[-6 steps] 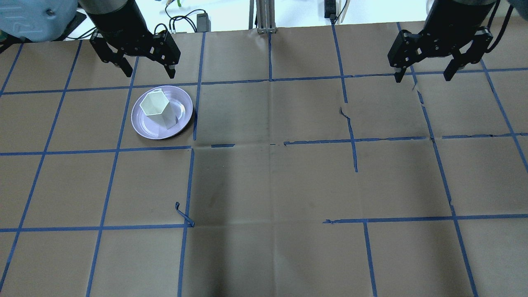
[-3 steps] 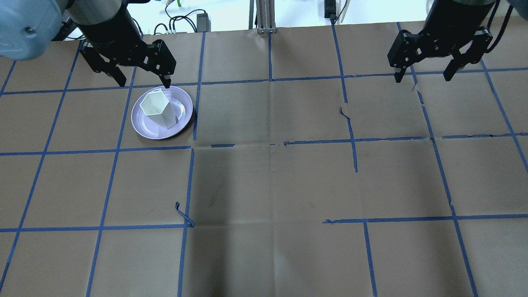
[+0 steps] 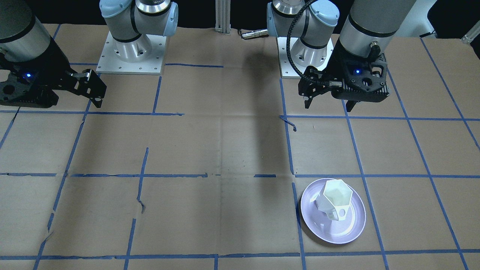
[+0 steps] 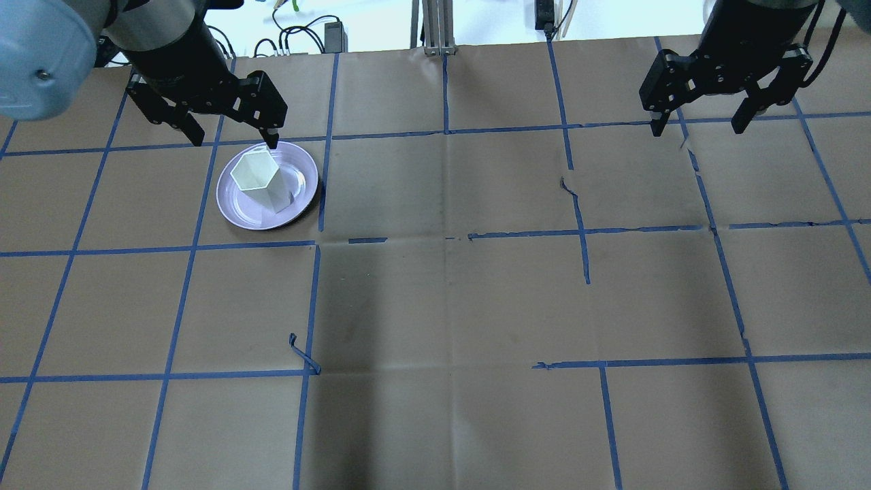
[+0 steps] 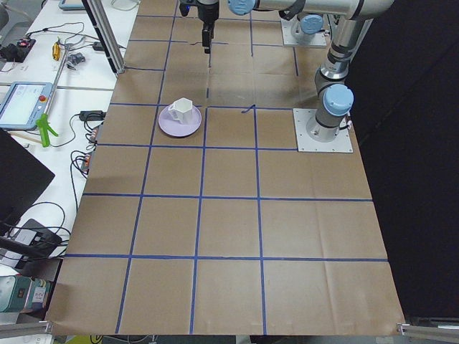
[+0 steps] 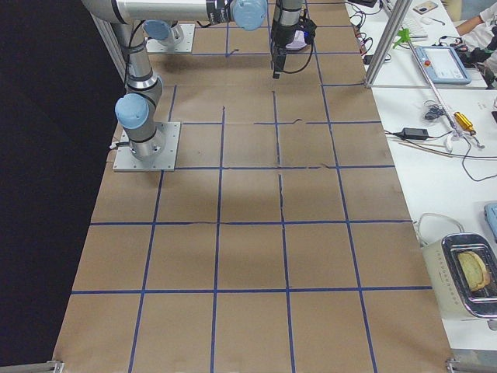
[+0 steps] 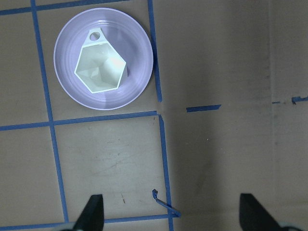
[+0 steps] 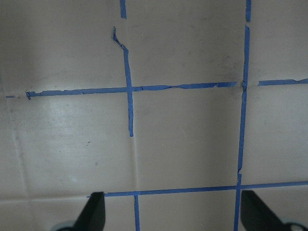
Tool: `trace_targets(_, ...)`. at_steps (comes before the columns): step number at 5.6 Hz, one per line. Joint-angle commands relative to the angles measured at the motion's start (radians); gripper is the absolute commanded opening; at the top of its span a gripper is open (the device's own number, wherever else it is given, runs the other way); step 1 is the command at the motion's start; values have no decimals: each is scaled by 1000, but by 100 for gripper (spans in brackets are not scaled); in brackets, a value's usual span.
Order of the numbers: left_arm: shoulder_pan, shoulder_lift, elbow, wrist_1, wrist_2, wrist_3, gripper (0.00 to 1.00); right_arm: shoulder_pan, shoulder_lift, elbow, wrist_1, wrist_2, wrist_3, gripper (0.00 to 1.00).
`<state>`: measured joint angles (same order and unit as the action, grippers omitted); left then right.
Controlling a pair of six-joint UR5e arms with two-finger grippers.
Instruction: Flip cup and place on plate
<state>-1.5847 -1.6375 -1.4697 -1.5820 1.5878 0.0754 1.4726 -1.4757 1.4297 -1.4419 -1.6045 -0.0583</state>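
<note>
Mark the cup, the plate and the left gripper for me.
cup (image 4: 254,171), overhead exterior, its open hexagonal mouth.
plate (image 4: 235,212), overhead exterior, bare part by its rim.
left gripper (image 4: 235,143), overhead exterior, midway between its fingertips.

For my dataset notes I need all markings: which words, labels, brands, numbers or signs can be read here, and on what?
No text can be read in any view.
cup: no legible marking shows.
plate: plain, nothing printed.
pendant screen: too small to read.
table: blue tape lines only, no writing.
</note>
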Motion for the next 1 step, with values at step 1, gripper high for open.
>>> trace_targets(1, 2, 4, -1, 0, 1, 0, 99, 0, 0, 0, 0, 0, 0, 100)
